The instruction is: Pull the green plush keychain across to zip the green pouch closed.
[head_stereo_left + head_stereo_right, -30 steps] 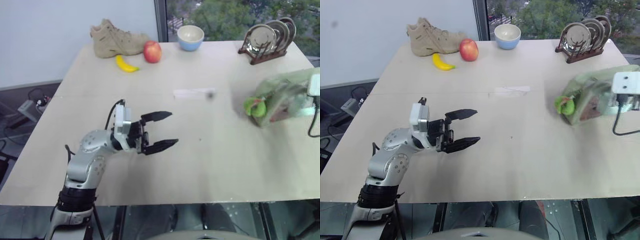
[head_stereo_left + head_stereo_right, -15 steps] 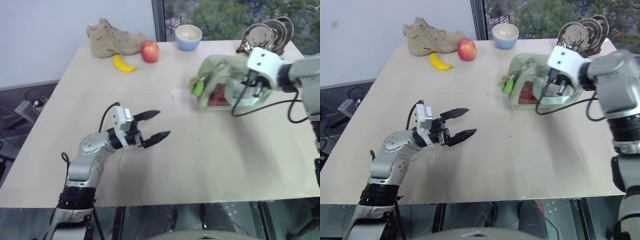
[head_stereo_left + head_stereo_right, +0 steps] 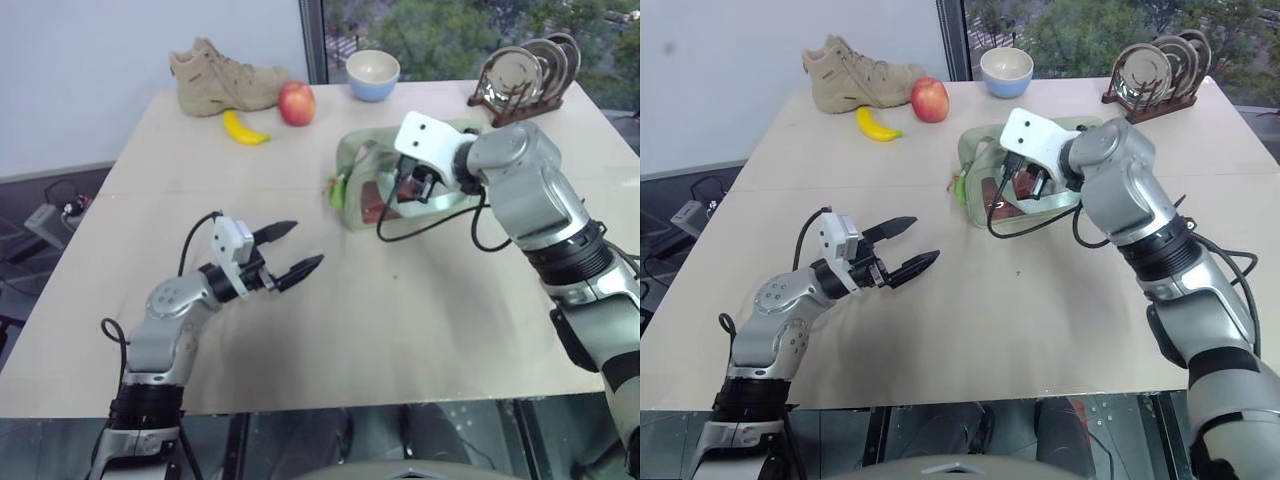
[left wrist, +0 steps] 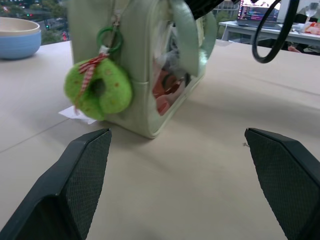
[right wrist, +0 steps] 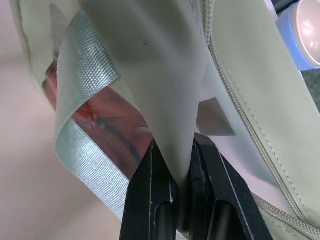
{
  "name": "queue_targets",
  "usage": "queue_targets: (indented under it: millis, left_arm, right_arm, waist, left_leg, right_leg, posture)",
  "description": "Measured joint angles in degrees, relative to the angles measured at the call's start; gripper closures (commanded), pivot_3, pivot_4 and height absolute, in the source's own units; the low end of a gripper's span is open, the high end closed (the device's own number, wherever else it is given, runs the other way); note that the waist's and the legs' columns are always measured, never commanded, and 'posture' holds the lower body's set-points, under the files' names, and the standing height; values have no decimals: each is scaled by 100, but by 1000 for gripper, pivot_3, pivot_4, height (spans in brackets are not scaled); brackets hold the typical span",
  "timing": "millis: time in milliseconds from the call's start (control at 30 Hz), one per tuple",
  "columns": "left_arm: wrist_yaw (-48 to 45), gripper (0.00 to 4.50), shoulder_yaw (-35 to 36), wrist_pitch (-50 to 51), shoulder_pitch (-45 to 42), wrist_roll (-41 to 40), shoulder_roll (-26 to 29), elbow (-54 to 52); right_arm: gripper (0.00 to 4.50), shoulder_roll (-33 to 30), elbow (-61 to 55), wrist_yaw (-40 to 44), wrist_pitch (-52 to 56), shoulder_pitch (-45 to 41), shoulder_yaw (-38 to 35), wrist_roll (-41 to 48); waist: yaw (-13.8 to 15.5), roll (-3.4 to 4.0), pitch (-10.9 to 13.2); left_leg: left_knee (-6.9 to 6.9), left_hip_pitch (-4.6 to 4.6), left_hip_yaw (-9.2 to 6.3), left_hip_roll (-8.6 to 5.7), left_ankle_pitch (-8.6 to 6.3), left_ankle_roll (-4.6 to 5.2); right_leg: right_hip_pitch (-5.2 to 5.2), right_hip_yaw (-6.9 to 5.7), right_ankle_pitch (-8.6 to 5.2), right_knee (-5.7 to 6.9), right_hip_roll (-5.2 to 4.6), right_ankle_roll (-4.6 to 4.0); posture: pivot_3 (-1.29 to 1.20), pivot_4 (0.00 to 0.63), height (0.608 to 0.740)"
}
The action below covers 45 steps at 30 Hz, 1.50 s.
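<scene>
The pouch has come over to the waiting left hand.

The right gripper [image 5: 182, 165] is pinched tight on the pouch's fabric and has carried the pouch [image 3: 440, 185] across to mid-table. The left gripper [image 3: 292, 250] waits wide open, holding nothing, near the keychain [image 4: 97, 87] hanging off the pouch's end. Apple [image 3: 296, 103], banana [image 3: 243, 129], shoe [image 3: 225, 78] and bowl [image 3: 372, 74] sit far back; nothing blocks the way.

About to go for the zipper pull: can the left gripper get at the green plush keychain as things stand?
Probably yes: left gripper is open, facing the green plush keychain, which hangs on the green pouch's near end over bare table.
</scene>
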Motion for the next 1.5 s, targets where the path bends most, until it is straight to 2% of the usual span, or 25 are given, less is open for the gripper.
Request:
queue_targets:
  millis: [100, 200, 400, 567, 733, 833, 1067, 1367, 1467, 1500]
  left_arm:
    - [27, 0, 37, -11, 45, 0, 0, -4]
    - [70, 0, 40, -17, 44, 0, -1, -4]
    - [65, 0, 48, -19, -23, -3, 0, -3]
    - [-67, 0, 128, -55, -26, -21, 24, -2]
    - [-126, 0, 141, -57, -38, -40, 21, -2]
    - [-145, 0, 160, -63, -25, -63, 21, -2]
    - [-132, 0, 197, -156, -5, -65, 21, -7]
    - [-41, 0, 227, -208, 20, -65, -24, -10]
    - [144, 0, 335, -116, 24, -182, -151, -11]
    - [277, 0, 394, 37, 33, -288, -217, -15]
  right_arm:
    - [3310, 49, -244, 93, 25, 113, -131, 332]
    - [1983, 256, -485, -59, 136, 167, -444, 654]
    - [1983, 366, -823, -273, 87, 183, -850, 1086]
    - [1983, -324, -1129, 132, -727, 513, -1432, 1730]
    - [1983, -543, -973, 329, -1431, 660, -1475, 1971]
    - [1983, -778, -371, 417, -2142, 789, -1390, 1851]
    - [1983, -622, 825, 222, -3481, 611, -1065, 1334]
    - [1983, -209, 1892, -79, -4257, 208, -760, 797]
    - [2930, -191, 1943, -21, -4048, 195, -754, 777]
    - [3418, -176, 1871, 25, -3769, 197, -769, 825]
  waist:
    - [-47, 0, 0]
    - [-93, -1, 0]
    - [-96, -1, -1]
    - [-64, -4, -2]
    - [-111, -6, -3]
    - [-87, -7, -3]
    - [-108, -7, -3]
    - [-96, -8, -3]
    - [-96, -8, -3]
    - [-96, -8, -3]
  left_leg:
    - [0, 0, 1, 0, 0, 0]
    - [1, 0, 0, 0, 0, 0]
    - [2, 0, -1, -2, 0, 0]
    - [4, -3, -4, -7, 0, 0]
    - [2, 4, 1, -1, 0, 0]
    - [6, 3, 3, -5, 0, 0]
    - [2, 3, 4, -3, 0, 0]
    - [4, 3, -1, -3, 0, 0]
    - [6, 2, -1, -4, 0, 0]
    - [6, 3, -1, -4, 0, 0]
  right_leg:
    - [0, 1, 0, 0, 0, 0]
    - [0, 0, 0, 2, 0, 0]
    - [0, -6, 0, 3, -3, 0]
    - [1, -30, 0, -1, -15, 0]
    - [1, -25, 0, 8, -13, -1]
    - [3, -26, 1, 7, -14, -1]
    - [0, -27, 1, 4, -13, -1]
    - [0, -34, 1, 6, -12, -2]
    - [1, -38, 1, 4, -13, -2]
    - [1, -37, 1, 5, -13, -2]
  posture:
    - [0, 150, 740]
    - [0, 150, 740]
    - [0, 150, 740]
    - [0, 150, 740]
    - [0, 150, 740]
    - [0, 150, 740]
    - [0, 150, 740]
    - [0, 150, 740]
    - [0, 150, 740]
    - [0, 150, 740]
